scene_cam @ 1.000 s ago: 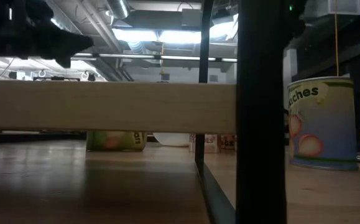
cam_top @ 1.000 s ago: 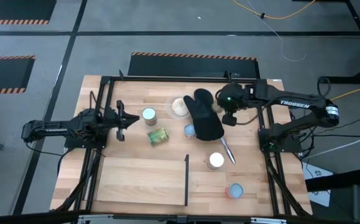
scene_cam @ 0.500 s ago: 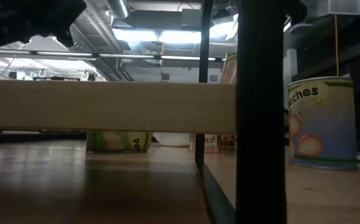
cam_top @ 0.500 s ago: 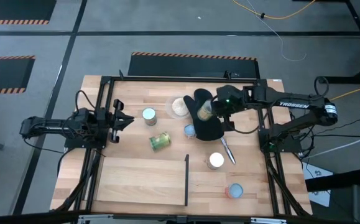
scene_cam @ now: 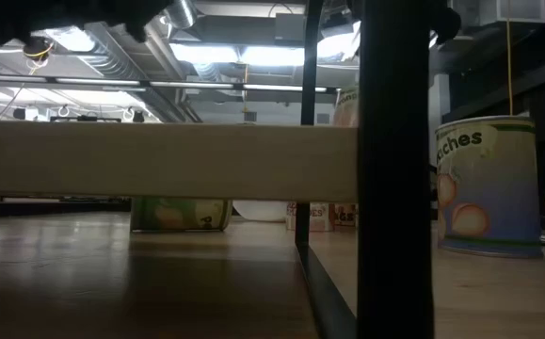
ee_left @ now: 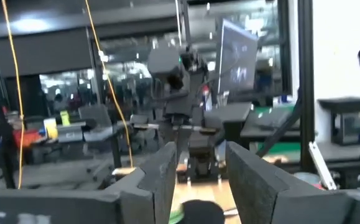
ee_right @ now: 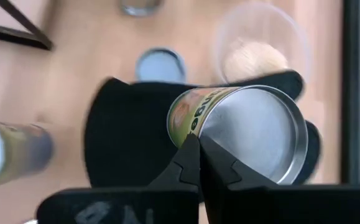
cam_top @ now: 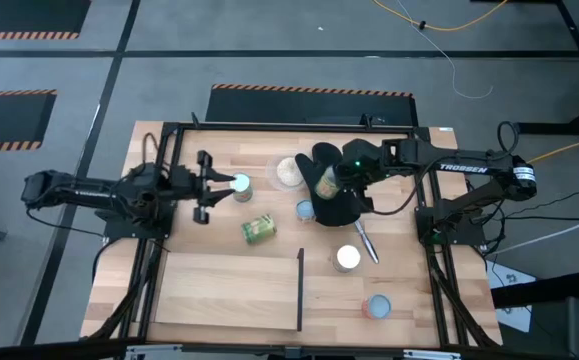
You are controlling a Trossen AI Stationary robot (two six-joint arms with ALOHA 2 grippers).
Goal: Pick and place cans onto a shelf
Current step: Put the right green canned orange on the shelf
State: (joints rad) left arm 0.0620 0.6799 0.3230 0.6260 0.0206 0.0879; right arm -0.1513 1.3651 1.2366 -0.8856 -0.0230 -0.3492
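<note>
High view: your right claw pinches a can above the black oven mitt.
Your left claw is spread beside a white-topped can; the shelf lies empty on the bench, well apart from both.

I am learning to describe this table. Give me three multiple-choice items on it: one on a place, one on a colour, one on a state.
1. The can in the right tool hangs over:
A. the shelf
B. the oven mitt
C. the bowl
2. The oven mitt is:
A. black
B. red
C. white
3. The left tool is:
A. shut on a can
B. shut on the mitt
C. open

Answers:
1 B, the right wrist view shows the mitt right behind the held can.
2 A, it looks black in both views.
3 C, its fingers stand apart in the left wrist view.
</note>
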